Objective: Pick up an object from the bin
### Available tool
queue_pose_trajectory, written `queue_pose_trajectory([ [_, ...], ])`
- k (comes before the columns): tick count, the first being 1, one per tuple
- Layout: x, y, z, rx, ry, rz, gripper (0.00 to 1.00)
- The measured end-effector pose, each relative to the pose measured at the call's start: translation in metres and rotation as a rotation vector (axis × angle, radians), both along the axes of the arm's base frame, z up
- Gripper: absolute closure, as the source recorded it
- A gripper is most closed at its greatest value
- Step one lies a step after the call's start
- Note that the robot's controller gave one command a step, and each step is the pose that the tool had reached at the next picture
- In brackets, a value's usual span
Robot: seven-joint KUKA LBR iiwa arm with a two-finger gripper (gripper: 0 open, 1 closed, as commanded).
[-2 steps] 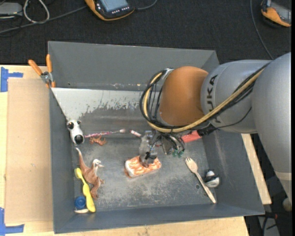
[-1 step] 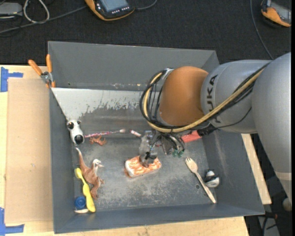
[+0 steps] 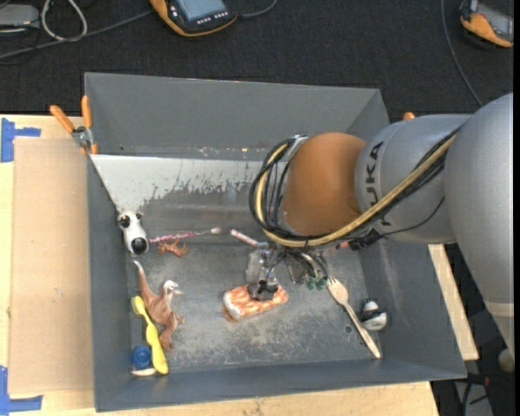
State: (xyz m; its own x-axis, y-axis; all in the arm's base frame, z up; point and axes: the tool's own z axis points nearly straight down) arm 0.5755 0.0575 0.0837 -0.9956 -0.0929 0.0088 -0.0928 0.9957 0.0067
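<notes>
— Nothing lifted yet, then?

— Not that I can see. My hand (image 3: 262, 282) is low over the orange-and-white lump (image 3: 254, 302), which lies on the bin (image 3: 234, 120) floor just toward 6 o'clock of its middle. I cannot tell whether the hand is open or closed.

— What's left?

— Grip and lift, I judge. The pale wooden fork at 4 o'clock lies apart.

The grey arm (image 3: 416, 189) bears the letters "KUKA" beside its orange cover.
</notes>
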Motion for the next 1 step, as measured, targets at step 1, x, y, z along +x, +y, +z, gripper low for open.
queue_pose_trajectory([
  [1, -0.0045, -0.0543, 0.0549, -0.001, -0.001, -0.048, 0.00],
])
